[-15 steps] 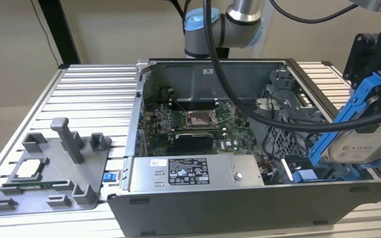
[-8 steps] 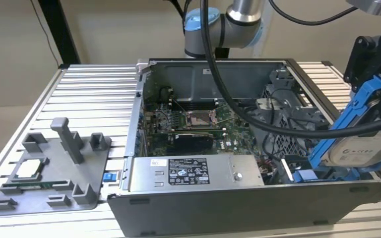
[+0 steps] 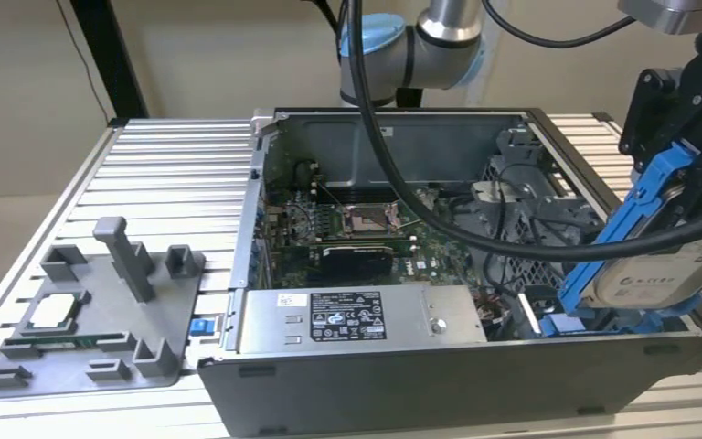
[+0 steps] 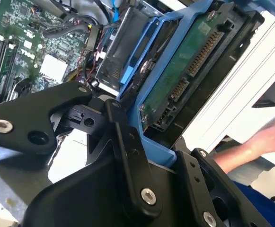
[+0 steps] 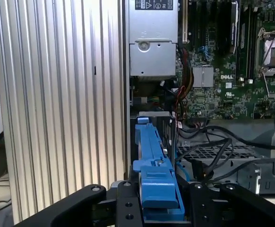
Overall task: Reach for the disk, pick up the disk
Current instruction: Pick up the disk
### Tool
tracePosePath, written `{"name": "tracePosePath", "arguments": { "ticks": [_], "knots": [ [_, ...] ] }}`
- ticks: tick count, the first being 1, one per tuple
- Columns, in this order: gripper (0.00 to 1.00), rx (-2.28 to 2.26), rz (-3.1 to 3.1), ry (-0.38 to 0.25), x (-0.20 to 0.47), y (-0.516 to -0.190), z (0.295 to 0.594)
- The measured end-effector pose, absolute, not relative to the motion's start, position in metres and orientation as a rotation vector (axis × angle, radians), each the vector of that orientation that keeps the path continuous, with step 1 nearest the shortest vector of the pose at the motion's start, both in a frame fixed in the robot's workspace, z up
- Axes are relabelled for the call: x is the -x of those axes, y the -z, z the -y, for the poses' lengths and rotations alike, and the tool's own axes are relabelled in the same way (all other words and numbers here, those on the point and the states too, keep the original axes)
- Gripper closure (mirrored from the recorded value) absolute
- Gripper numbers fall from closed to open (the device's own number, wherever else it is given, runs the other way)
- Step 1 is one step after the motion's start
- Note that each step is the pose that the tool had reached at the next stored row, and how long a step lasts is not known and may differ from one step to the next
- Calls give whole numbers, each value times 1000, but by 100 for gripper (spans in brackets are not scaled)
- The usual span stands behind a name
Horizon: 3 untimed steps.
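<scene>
Gripping silver disk (image 3: 654, 274), blue rails, white label: hard drive (image 3: 680, 197).

**A robotics lab set up for computer assembly**

This looks like a lab or test cell rather than a home or office. The worktop (image 3: 168, 151) is ribbed aluminium profile — the sort built for rigs — and a robot arm (image 3: 415, 46) is mounted at its far edge. An opened desktop computer case (image 3: 449, 366) lies on it, motherboard (image 3: 345, 229) bare. Beside it sits a grey plastic fixture (image 3: 107, 311) with upright posts — a purpose-made jig. Plain beige walls behind.
</scene>
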<state>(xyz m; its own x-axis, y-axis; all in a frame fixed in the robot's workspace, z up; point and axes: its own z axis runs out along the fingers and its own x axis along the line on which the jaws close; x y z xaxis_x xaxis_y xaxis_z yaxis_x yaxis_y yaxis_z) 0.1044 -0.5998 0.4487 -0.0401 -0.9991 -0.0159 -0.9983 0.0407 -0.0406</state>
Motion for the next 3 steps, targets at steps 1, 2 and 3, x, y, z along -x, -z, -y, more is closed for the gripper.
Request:
{"name": "tracePosePath", "arguments": {
  "ticks": [1, 2, 3],
  "knots": [
    [100, 2149, -2237, 28, -104, -449, 600],
    [100, 2149, -2237, 28, -104, -449, 600],
    [100, 2149, -2237, 28, -104, -449, 600]
  ]
}}
